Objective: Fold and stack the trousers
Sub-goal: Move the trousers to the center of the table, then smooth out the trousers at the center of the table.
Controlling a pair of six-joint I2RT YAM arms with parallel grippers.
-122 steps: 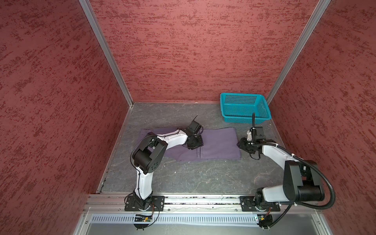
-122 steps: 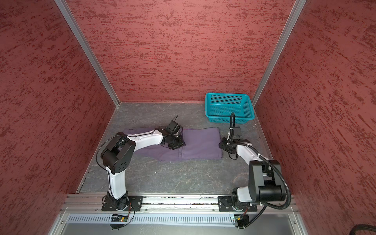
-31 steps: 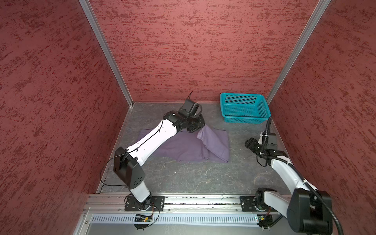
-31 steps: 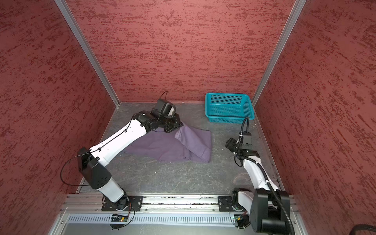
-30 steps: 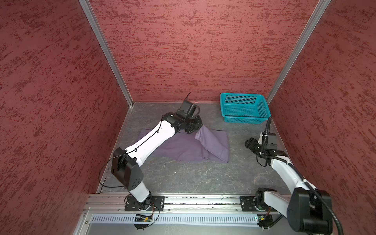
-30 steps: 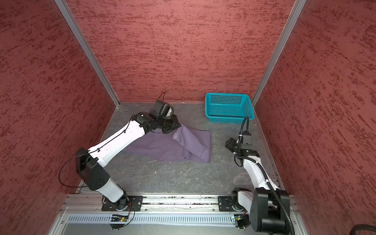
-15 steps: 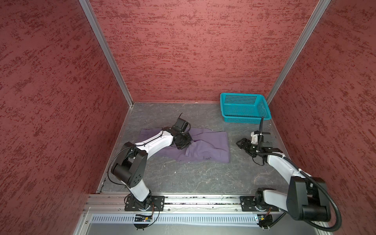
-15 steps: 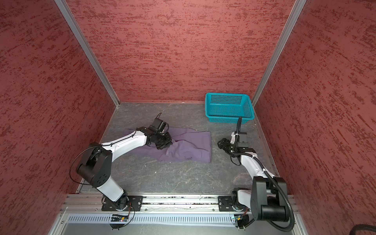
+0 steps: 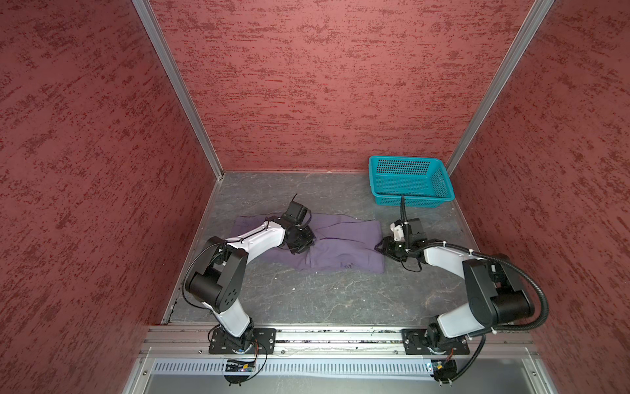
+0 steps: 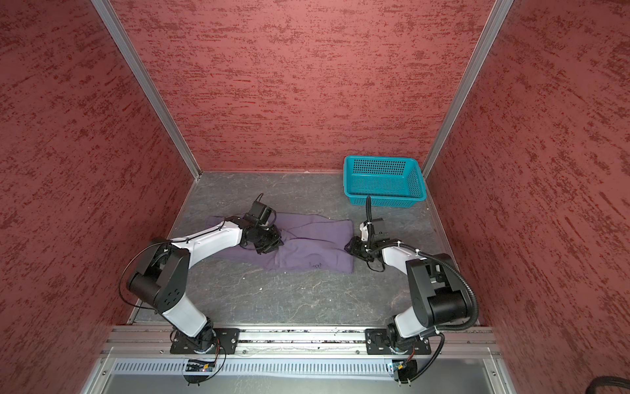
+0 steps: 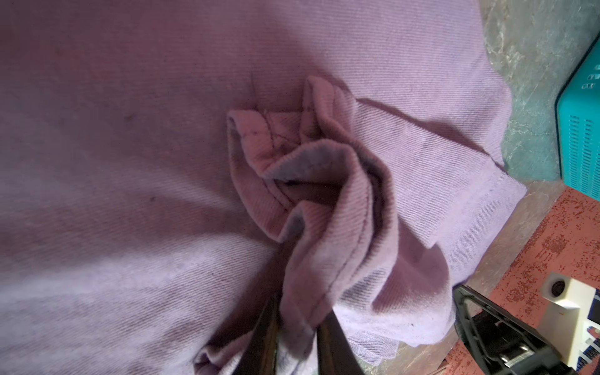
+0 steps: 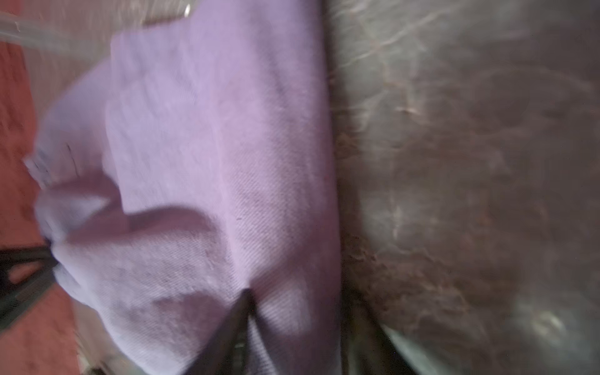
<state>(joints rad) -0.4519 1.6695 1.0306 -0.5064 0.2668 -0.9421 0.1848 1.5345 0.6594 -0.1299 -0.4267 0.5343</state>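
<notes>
Left wrist view is giving us the close-up: the left gripper is clenching a bunched, stitched hem of the trousers, and the cloth is standing up in a ridge between the two dark jaws. In both top views the trousers are lying partly folded in the middle of the grey table, between the two arms, with the teal basket sitting apart at the far right corner.

Over on the other side, the right gripper is straddling the right-hand edge of the cloth, one jaw pressing on top and the other down by the table. That view is smearing badly, so I cannot tell whether it is actually biting or just resting.

This fabric is looking light, soft and limp, a fine twill that is creasing wherever it is touched. It is going to sag and trail, and the layers are likely to slide over each other. The best purchase, I am judging, is a seamed hem or a corner, where the doubled cloth offers something thick to bite, with both ends of an edge taken together.
</notes>
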